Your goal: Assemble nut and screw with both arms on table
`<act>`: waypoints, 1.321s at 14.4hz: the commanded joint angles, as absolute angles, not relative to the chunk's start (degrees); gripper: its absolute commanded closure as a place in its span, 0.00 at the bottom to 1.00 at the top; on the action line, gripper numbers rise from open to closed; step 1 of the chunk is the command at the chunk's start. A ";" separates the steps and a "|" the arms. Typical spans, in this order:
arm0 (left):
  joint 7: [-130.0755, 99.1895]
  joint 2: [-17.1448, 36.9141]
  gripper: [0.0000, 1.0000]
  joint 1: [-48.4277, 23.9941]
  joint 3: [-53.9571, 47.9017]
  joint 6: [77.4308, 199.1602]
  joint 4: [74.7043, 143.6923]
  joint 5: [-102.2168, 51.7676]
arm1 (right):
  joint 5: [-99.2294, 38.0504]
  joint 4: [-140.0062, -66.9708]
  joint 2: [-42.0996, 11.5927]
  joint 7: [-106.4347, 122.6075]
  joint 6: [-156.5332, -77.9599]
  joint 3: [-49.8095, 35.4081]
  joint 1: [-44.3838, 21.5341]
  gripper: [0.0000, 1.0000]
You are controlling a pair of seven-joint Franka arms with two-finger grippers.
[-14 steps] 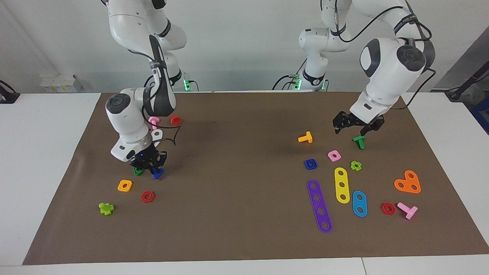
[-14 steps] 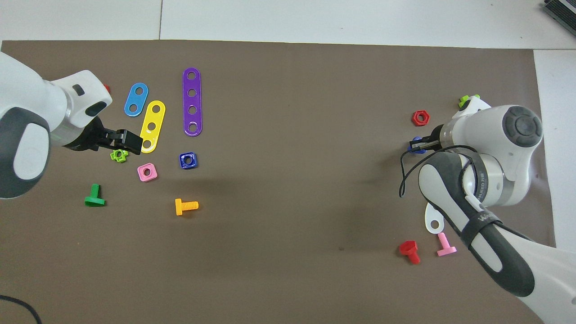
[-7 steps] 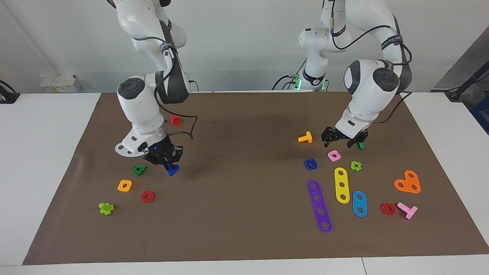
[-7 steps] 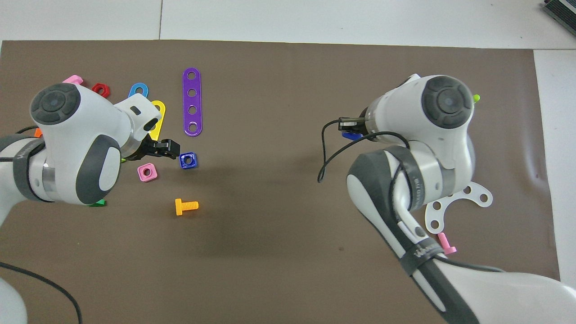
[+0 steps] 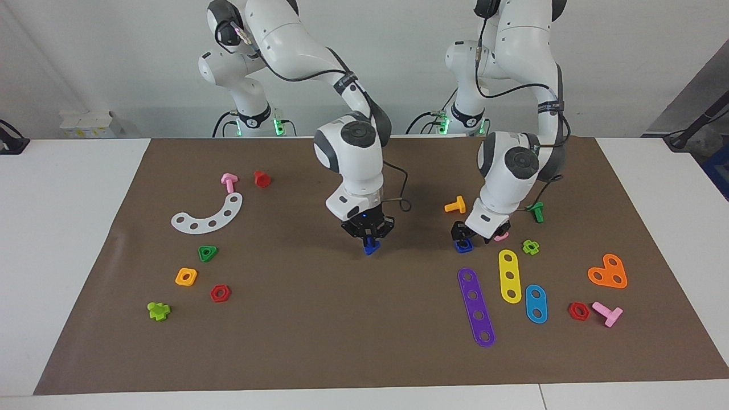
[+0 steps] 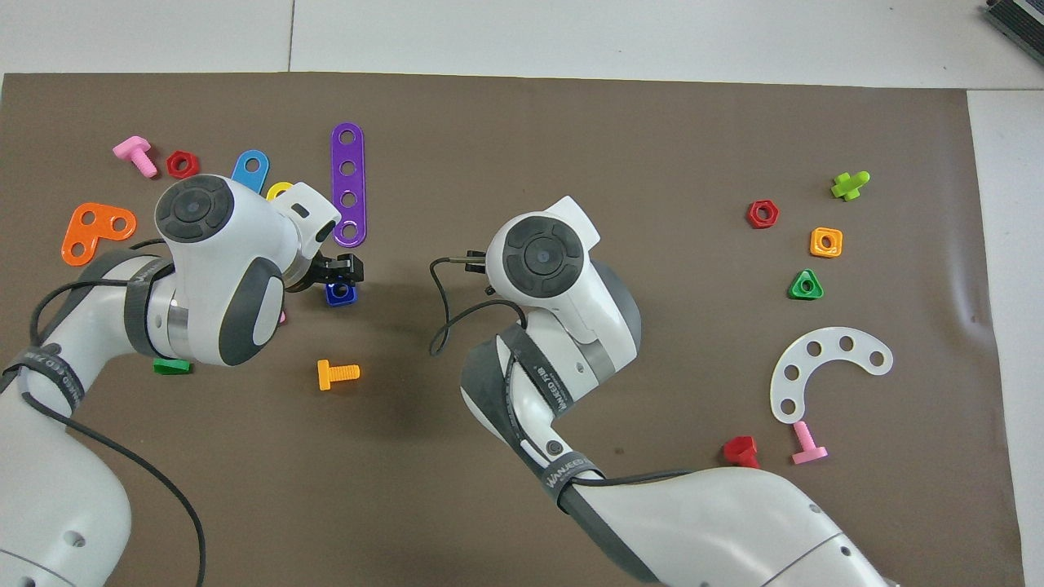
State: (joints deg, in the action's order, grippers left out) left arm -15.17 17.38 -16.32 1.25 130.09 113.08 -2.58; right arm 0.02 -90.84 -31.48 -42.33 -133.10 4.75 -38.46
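Nearest the robots' edge of the desk (image 5: 342, 353), toward the right arm's end, a red screw (image 5: 262, 179) lies on the brown mat (image 5: 319, 319), with a white arc (image 5: 208, 215) a little farther out. Toward the left arm's end, an orange screw (image 5: 455, 205) and a green screw (image 5: 536, 212) lie about as near to the robots as the arc.

The right gripper (image 5: 370, 238) hangs over the middle of the mat. Its fingers are closed on the blue screw (image 5: 371, 247), which points down and is held clear of the mat.

The left gripper (image 5: 471, 238) is down low at the blue nut (image 5: 463, 246), which lies flat on the mat toward the left arm's end, just beside a pink nut (image 5: 502, 236) that the gripper partly hides. Its fingers stand apart and hold nothing. One of them is right above the nut, and whether it touches the nut cannot be told.

Farther from the robots, a green nut (image 5: 208, 253), an orange nut (image 5: 186, 277) and a red nut (image 5: 220, 293) lie toward the right arm's end. A yellow strip (image 5: 510, 276), a purple strip (image 5: 476, 307) and a blue strip (image 5: 536, 303) lie toward the left arm's end.
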 commanded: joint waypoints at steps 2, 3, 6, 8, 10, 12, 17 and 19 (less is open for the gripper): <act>-17.84 17.05 0.20 -17.05 1.93 132.89 114.87 -2.64 | 1.41 -88.86 -33.75 -45.26 -134.55 4.92 -39.98 1.00; -18.10 17.14 0.23 -17.05 1.76 133.24 115.22 -2.64 | 1.41 -89.03 -33.66 -45.61 -134.56 4.92 -40.34 1.00; -19.85 17.23 0.27 -17.84 1.93 133.68 116.45 -2.64 | 1.41 -91.22 -33.49 -45.88 -135.00 4.92 -40.52 1.00; -22.06 17.23 0.29 -18.54 1.93 134.21 116.72 -2.64 | 1.58 -92.72 -33.14 -45.88 -135.96 5.01 -40.60 1.00; -22.15 17.14 0.29 -19.07 1.93 134.21 116.81 -2.64 | 2.02 -92.46 -33.05 -46.05 -135.36 5.01 -40.69 0.01; -21.97 17.14 0.30 -19.07 1.93 134.21 116.89 -2.64 | 3.34 -91.85 -32.09 -46.05 -134.47 5.27 -40.52 0.00; -20.75 17.14 0.34 -19.07 1.93 134.12 117.07 -2.55 | 3.43 -92.20 -19.36 -42.29 -127.02 5.63 -32.63 0.00; -20.22 17.23 0.39 -19.07 1.93 134.21 117.16 -2.55 | 3.17 -92.02 -15.23 -38.60 -122.80 5.63 -28.59 0.00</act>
State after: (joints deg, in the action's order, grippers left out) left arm -21.03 17.55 -18.24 1.13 132.83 115.91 -2.58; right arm 2.34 -90.12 -20.50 -41.46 -126.03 6.54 -32.48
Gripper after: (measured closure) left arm 0.361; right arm 0.000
